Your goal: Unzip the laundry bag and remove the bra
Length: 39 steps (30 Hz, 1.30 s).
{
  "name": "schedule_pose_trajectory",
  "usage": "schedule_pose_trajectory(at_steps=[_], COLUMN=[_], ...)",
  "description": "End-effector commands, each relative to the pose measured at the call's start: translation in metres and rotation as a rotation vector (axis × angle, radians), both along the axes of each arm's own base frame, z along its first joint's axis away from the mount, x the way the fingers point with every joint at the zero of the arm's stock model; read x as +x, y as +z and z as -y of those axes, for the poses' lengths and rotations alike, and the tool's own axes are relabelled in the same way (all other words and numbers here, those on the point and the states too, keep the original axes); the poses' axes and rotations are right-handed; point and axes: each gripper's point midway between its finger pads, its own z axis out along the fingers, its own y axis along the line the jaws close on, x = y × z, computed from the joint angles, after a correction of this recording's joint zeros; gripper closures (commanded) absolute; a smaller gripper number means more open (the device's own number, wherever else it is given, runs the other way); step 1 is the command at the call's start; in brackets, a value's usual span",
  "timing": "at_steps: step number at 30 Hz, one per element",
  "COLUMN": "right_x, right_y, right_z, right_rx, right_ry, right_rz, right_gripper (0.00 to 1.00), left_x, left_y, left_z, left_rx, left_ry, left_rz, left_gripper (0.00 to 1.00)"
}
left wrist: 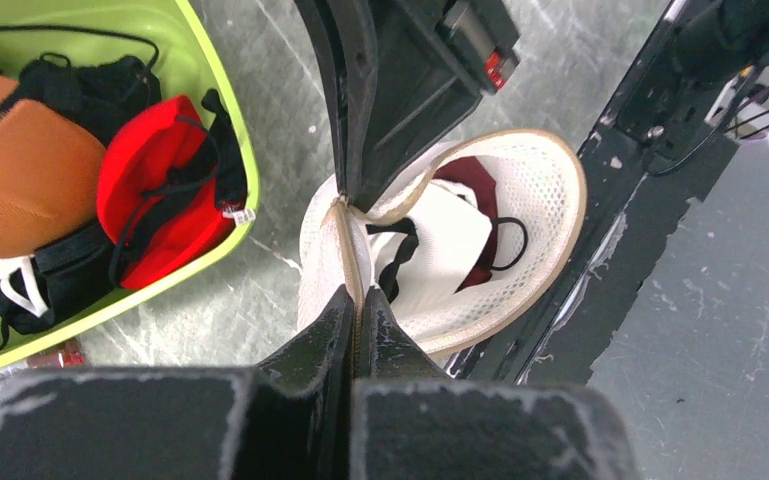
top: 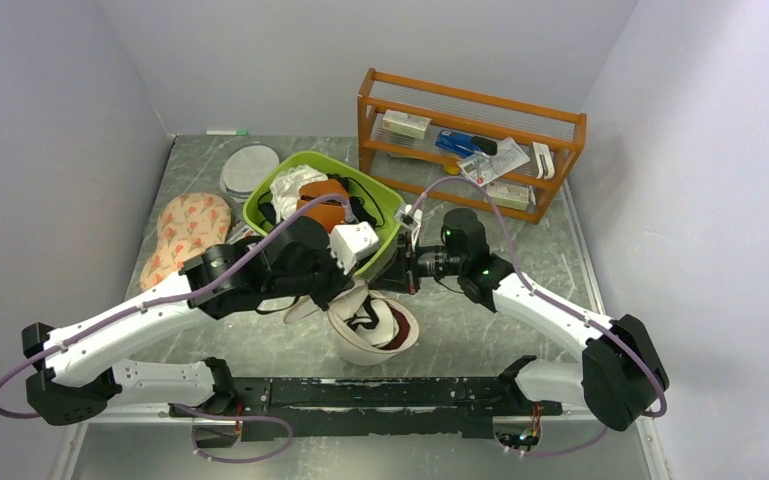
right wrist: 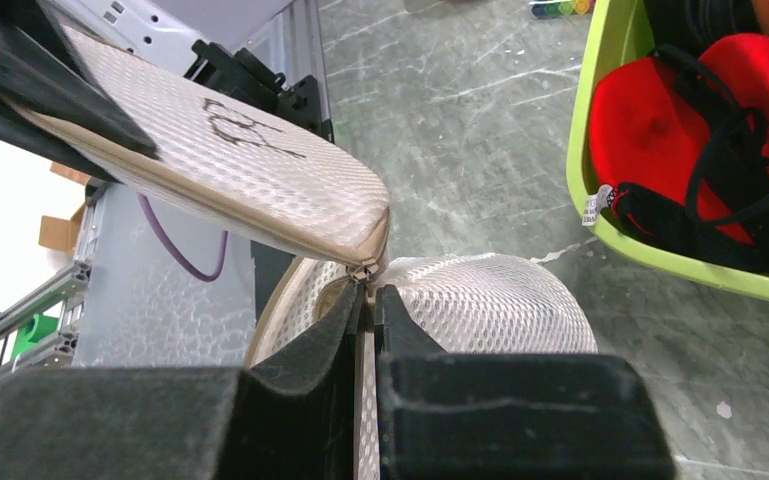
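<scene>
Laundry bag [top: 360, 352]: near middle of the worktop [top: 460, 345], zip largely undone, lid [right wrist: 230, 150] lifted. Left pincer [left wrist: 355, 303] is clamped narrow on the lid's edge and right pincer [right wrist: 368, 292] is clamped on the seam at the hinge; the bra [left wrist: 472, 180] lies inside the drum. Advised handling: hold the lid high, free one pincer, and grasp maroon fabric only, not mesh.

Beyond my left gripper [left wrist: 357, 300], the dark maroon fabric bra [left wrist: 478, 188] is mostly hidden inside the round white mesh laundry bag [left wrist: 545, 185]. What my jaws pinch there is the bag's beige edge. Left of them, the lime-green plastic tub [left wrist: 248, 170] is cut off.
</scene>
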Motion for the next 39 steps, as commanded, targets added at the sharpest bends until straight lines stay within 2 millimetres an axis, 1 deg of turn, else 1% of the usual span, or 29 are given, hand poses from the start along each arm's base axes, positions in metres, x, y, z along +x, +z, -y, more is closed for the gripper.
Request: schedule_pose_trajectory(at_steps=[1, 3, 5, 10, 16, 19, 22, 23, 25, 27, 29, 31, 33, 35, 36, 39], right_x=[0.013, 0.013, 0.01, 0.008, 0.011, 0.013, 0.013, 0.014, 0.017, 0.023, 0.038, 0.053, 0.057, 0.05, 0.046, 0.034], right_y=[-0.007, -0.008, -0.007, -0.007, -0.004, -0.002, 0.004, 0.006, 0.006, 0.003, -0.008, -0.022, -0.032, -0.039, -0.039, -0.031], right_z=[0.001, 0.001, -0.001, -0.004, -0.007, -0.009, -0.013, -0.014, -0.016, -0.015, -0.008, 0.007, 0.023, 0.039, 0.046, 0.063], right_rx=[-0.02, -0.013, 0.002, 0.021, 0.02, 0.015, 0.039, 0.046, 0.044, 0.024, -0.045, -0.141, -0.225, -0.3, -0.324, -0.356], right_ry=[-0.043, -0.041, -0.027, -0.007, 0.006, 0.024, 0.051, 0.058, 0.049, 0.007, -0.108, -0.26, -0.35, -0.397, -0.416, -0.456], right_rz=[-0.001, -0.006, -0.014, -0.02, 0.009, 0.025, 0.047, 0.05, 0.044, 0.033, 0.012, -0.02, -0.043, -0.078, -0.085, -0.093], right_gripper=[0.98, 0.98, 0.98, 0.98, 0.97, 0.95, 0.89, 0.88, 0.88, 0.88, 0.87, 0.79, 0.73, 0.65, 0.6, 0.4], left_x=[-0.007, -0.007, -0.008, -0.009, -0.019, -0.026, -0.032, -0.032, -0.025, -0.013, -0.002, 0.006, 0.011, 0.016, 0.019, 0.029], left_y=[0.068, 0.083, 0.092, 0.104, 0.121, 0.124, 0.126, 0.127, 0.125, 0.118, 0.107, 0.094, 0.086, 0.082, 0.081, 0.081], left_z=[0.003, 0.004, 0.005, 0.008, 0.012, 0.015, 0.017, 0.017, 0.016, 0.013, 0.011, 0.013, 0.013, 0.013, 0.011, 0.008], left_rx=[-0.182, -0.218, -0.247, -0.304, -0.374, -0.388, -0.402, -0.407, -0.404, -0.384, -0.355, -0.32, -0.301, -0.29, -0.286, -0.284], left_ry=[-0.059, -0.062, -0.071, -0.082, -0.136, -0.171, -0.199, -0.19, -0.14, -0.051, 0.037, 0.098, 0.141, 0.184, 0.211, 0.272], left_rz=[0.085, 0.111, 0.125, 0.14, 0.146, 0.13, 0.11, 0.107, 0.099, 0.087, 0.065, 0.037, 0.019, 0.008, 0.008, 0.005], left_gripper=[0.93, 0.93, 0.93, 0.93, 0.93, 0.93, 0.93, 0.93, 0.93, 0.93, 0.93, 0.93, 0.93, 0.93, 0.93, 0.93])
